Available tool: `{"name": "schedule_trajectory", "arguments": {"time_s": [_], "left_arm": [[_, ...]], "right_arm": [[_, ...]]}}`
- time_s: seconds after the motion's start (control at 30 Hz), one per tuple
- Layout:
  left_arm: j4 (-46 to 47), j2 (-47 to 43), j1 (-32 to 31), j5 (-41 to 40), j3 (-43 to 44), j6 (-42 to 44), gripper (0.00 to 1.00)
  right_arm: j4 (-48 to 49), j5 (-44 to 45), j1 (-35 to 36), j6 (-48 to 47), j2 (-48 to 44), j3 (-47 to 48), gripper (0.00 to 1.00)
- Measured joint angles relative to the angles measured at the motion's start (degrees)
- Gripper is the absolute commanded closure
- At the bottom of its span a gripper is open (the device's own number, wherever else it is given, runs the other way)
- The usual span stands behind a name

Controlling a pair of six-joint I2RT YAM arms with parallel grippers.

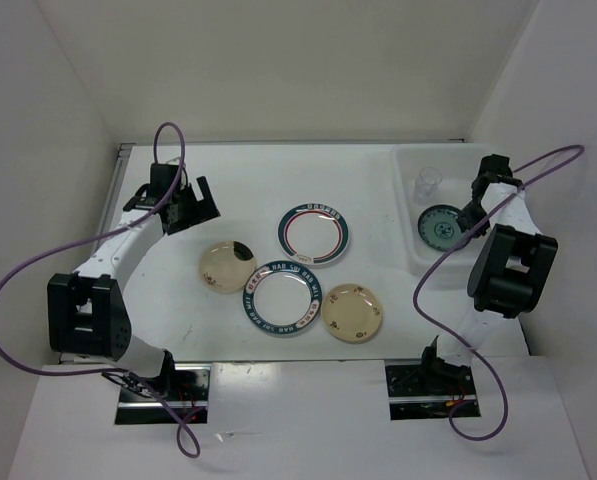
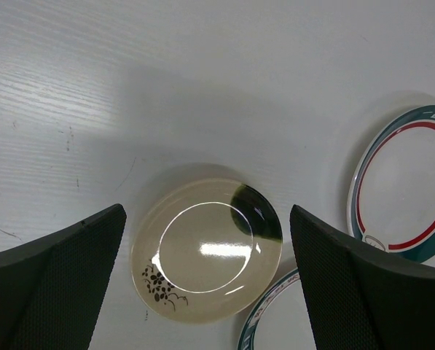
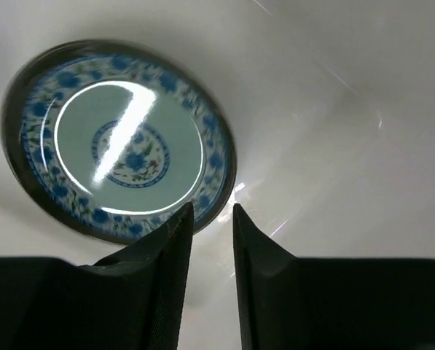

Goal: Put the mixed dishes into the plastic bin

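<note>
Right gripper (image 3: 213, 211) inside plastic bin (image 3: 348, 109), jaws narrowly parted, nothing held; teal saucer (image 3: 122, 138) lies flat on bin floor at its tips, contact unclear; left gripper (image 2: 208, 210) spread wide above and behind cream flower plate (image 2: 202, 251), hovering still.

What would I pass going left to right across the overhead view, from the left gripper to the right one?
Left gripper → cream plate with a dark patch → near teal-rimmed plate → second cream plate → bin → blue saucer → right gripper.
</note>
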Motion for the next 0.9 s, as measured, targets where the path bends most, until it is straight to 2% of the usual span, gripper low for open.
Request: {"name": "schedule_trajectory", "arguments": {"time_s": [0.1,0.3,0.4,0.47,0.57,0.73,0.8,0.9], "left_arm": [[0.04,-0.24,0.0,0.02,-0.42,0.0,0.0],[0.57,-0.48,0.02,0.04,-0.96,0.0,0.0],[0.68,-0.57,0.0,0.04,-1.09,-0.02,0.0],[0.74,-0.57,0.0,0.24,-1.11,0.0,0.0],[1.14,-0.57,0.02,1.11,-1.38,-0.02,0.0],[2.05,-0.57,0.0,3.63,-2.25,0.02,0.01],[2.58,-0.37,0.02,4.96,-2.25,0.02,0.08],[4.92,0.76,0.02,8.17,-2.23,-0.13,0.19]], "right_arm": [[-0.02,0.44,0.0,0.02,0.07,-0.55,0.6],[-0.09,1.38,0.13,0.13,-0.09,-0.74,0.58],[-0.63,1.75,0.68,0.42,-1.46,-0.5,0.5],[-1.64,1.81,2.08,0.28,-3.96,0.2,0.41],[-1.92,1.16,7.91,-0.7,-10.62,3.15,0.39],[1.22,-4.48,24.17,-1.03,-22.34,6.16,0.39],[2.82,-7.98,29.51,-0.76,-24.48,5.6,0.39],[5.64,-12.9,33.05,-0.15,-24.57,2.25,0.39]]}}
